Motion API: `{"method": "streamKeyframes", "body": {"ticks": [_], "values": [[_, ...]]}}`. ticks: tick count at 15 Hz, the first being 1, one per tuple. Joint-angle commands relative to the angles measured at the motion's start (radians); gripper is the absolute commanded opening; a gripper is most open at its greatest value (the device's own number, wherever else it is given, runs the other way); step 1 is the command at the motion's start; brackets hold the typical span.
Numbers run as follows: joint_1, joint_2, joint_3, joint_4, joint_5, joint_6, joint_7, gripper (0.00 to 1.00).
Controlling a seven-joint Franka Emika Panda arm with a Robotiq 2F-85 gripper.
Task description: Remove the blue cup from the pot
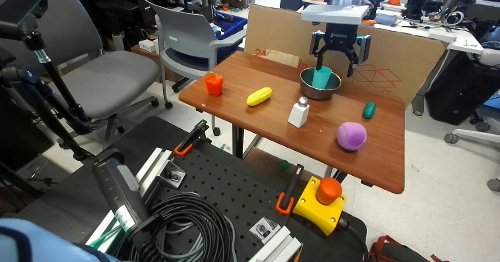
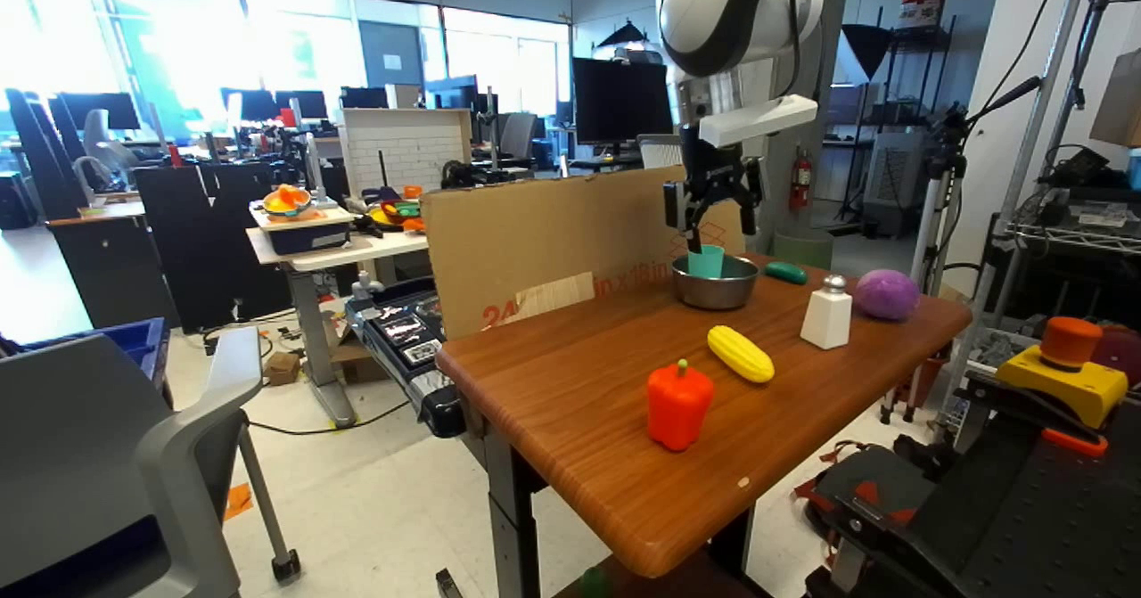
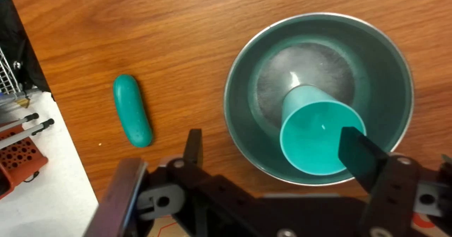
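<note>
The blue cup (image 1: 322, 79) stands mouth up inside the shiny metal pot (image 1: 318, 94) near the table's cardboard-side edge. Both also show in an exterior view, the cup (image 2: 705, 263) and the pot (image 2: 713, 293). In the wrist view the cup (image 3: 314, 138) sits off-centre, close to the pot's rim (image 3: 236, 138). My gripper (image 1: 334, 71) is open above the pot with nothing between its fingers. In the wrist view one fingertip of the gripper (image 3: 272, 134) overlaps the cup's mouth and the other is over the table outside the pot. I cannot tell whether a finger touches the cup.
A cardboard sheet (image 1: 269, 31) stands behind the pot. On the table (image 1: 234, 65) are a white shaker (image 1: 299, 113), a dark green piece (image 1: 369, 110), a purple ball (image 1: 351, 136), a yellow corn (image 1: 259, 96) and a red pepper (image 1: 214, 84).
</note>
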Motion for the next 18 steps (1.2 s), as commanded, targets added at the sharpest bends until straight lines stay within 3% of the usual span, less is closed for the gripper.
{"method": "streamKeyframes", "body": {"ticks": [1,9,14,18], "values": [[0.029,0.059,-0.022,0.093,0.016,-0.092,-0.003,0.65],[0.035,0.131,-0.022,0.215,0.031,-0.271,0.017,0.03],[0.033,0.104,-0.028,0.223,0.038,-0.312,0.043,0.0],[0.036,0.006,-0.027,0.137,0.038,-0.279,0.048,0.01]]}}
